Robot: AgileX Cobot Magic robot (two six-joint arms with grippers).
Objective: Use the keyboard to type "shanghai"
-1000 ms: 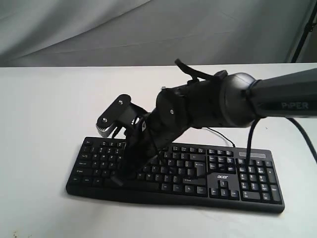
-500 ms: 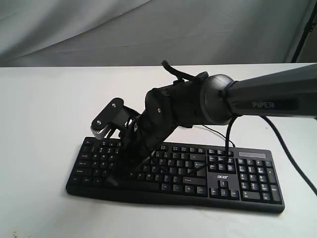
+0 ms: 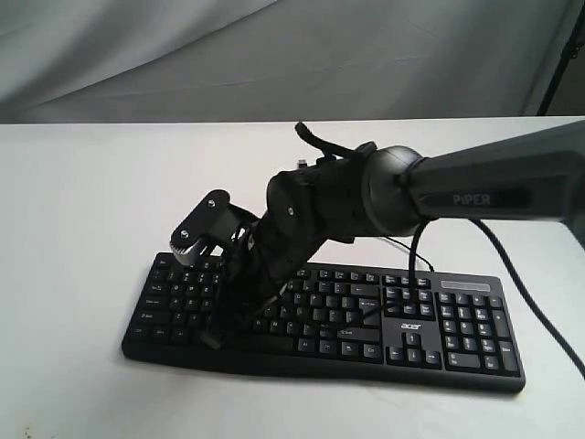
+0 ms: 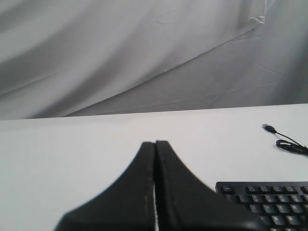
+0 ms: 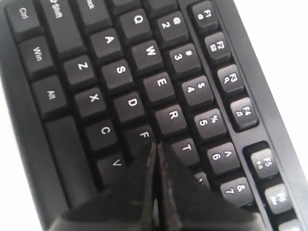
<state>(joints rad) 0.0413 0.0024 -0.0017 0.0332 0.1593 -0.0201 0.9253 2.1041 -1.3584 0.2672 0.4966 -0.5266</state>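
The black keyboard [image 3: 457,325] with the white acer logo lies on the white table, towards the front. My right arm reaches across it to its left end. My right gripper [image 3: 217,337] is shut and points down at the letter keys. In the right wrist view the keyboard [image 5: 120,72] fills the frame and the shut tips of my right gripper [image 5: 156,144] sit at the F key, beside T; whether they touch a key I cannot tell. My left gripper [image 4: 155,143] is shut on nothing, over bare table beside a corner of the keyboard [image 4: 269,204].
The white table [image 3: 82,201] spreads all around the keyboard. The keyboard's thin black cable ends in a loose USB plug [image 4: 268,127] on the table. A grey cloth backdrop [image 3: 274,55] hangs behind, and a black pole [image 3: 562,55] stands at the far right.
My right arm has stayed over the left end of the keyboard, and in the last half second its wrist has dipped lower towards the keys. Its gripper has stayed shut.
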